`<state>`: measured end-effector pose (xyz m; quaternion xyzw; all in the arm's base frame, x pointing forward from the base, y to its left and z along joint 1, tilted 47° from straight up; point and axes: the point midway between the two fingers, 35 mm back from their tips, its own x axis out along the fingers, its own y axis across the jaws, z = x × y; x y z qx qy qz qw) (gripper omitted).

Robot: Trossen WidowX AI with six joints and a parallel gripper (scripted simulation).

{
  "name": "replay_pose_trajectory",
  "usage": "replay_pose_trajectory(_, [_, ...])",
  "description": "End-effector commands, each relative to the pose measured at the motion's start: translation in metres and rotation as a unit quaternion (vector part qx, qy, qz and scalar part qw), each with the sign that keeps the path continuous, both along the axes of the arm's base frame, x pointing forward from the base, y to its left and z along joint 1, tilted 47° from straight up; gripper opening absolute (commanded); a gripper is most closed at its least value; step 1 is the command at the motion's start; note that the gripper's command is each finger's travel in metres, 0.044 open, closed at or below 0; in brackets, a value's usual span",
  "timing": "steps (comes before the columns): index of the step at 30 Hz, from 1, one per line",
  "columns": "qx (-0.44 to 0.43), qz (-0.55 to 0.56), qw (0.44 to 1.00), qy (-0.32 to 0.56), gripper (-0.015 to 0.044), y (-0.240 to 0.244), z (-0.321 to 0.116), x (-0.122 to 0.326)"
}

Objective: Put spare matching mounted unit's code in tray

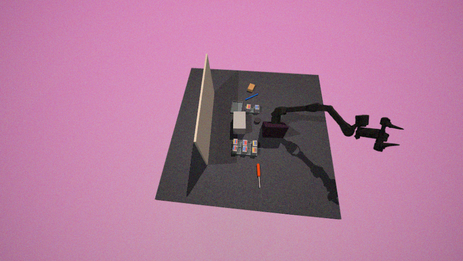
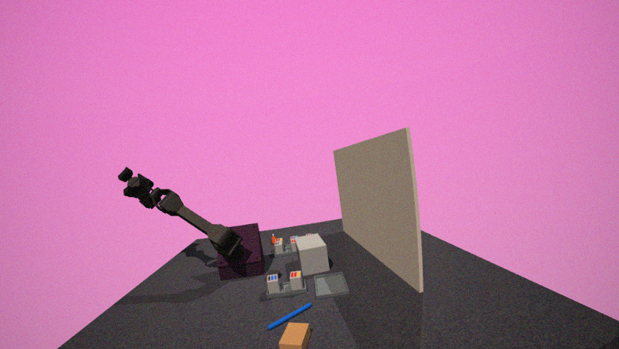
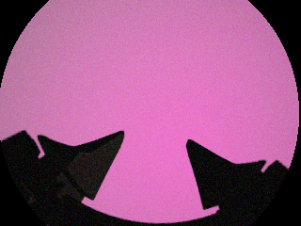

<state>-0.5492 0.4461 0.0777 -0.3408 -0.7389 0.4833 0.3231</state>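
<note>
My gripper (image 1: 401, 136) (image 3: 156, 138) is open and empty, high and far right of the mat, pointing away from the parts. A pale grey box (image 1: 239, 119) (image 2: 312, 255) stands mid-mat, seemingly the mounted unit; no code shows on its visible faces. The shallow grey tray (image 1: 235, 107) (image 2: 331, 286) beside it is empty. Several striped spares stand in a rack on the box's other side, one being this spare (image 1: 244, 142). A smaller rack near the tray holds a red-red-yellow spare (image 1: 248, 106) (image 2: 296, 281) and a dark-blue-blue spare (image 1: 256, 107) (image 2: 272, 283).
A tall beige panel (image 1: 204, 110) (image 2: 376, 195) stands behind the box. The arm's dark purple base (image 1: 274, 130) (image 2: 242, 269) is opposite. An orange screwdriver (image 1: 258, 169), a blue rod (image 1: 251, 97) (image 2: 289, 316) and an orange-brown block (image 1: 251, 87) (image 2: 295, 334) lie on the dark mat (image 1: 291, 194).
</note>
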Motion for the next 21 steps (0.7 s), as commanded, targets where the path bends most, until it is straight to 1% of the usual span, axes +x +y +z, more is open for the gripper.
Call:
replay_pose_trajectory(1, [0.000,0.000,1.000,0.000,0.0426,0.000,0.000,0.000])
replay_pose_trajectory(2, [0.000,0.000,1.000,0.000,0.0440,0.000,0.000,0.000])
replay_pose_trajectory(6, [0.000,0.000,1.000,0.000,0.0440,0.000,0.000,0.000])
replay_pose_trajectory(8, [-0.011,-0.008,1.000,0.002,0.0440,0.010,-0.002,0.008])
replay_pose_trajectory(12, [-0.074,-0.059,0.995,0.018,0.0440,0.062,-0.011,0.055])
replay_pose_trajectory(16, [-0.113,-0.094,0.989,0.032,0.0440,0.091,-0.017,0.088])
replay_pose_trajectory(21, [-0.160,-0.154,0.974,0.054,0.0440,0.134,-0.026,0.154])
